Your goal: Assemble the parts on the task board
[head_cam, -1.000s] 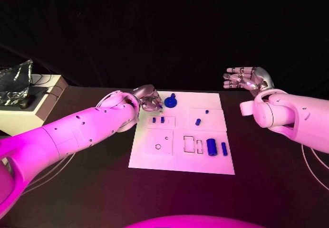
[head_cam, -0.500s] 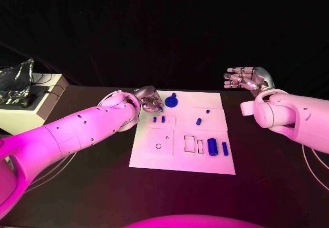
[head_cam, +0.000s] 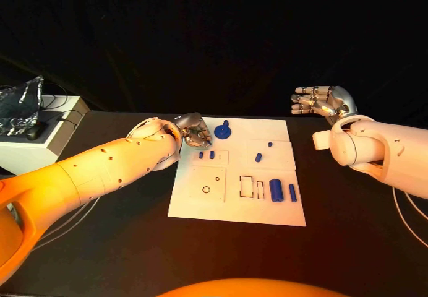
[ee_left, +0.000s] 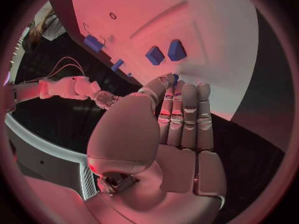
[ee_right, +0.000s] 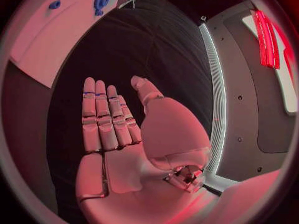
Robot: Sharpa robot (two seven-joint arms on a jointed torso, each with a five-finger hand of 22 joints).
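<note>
— Where is the task board [head_cam: 234, 211] and where are the parts?

— It lies in the middle of the black table [head_cam: 107, 247]. A round blue part [head_cam: 222, 131] sits near its far edge, a cylinder [head_cam: 276, 190] near its right edge.

— And the hands?

— The left hand [head_cam: 195, 131] is over the board's far left corner; in the wrist view its fingers [ee_left: 187, 115] are together and straight, and I cannot tell if they pinch something. The right hand [head_cam: 323, 101] is beyond the far right corner, well apart, fingers straight, holding nothing.
</note>
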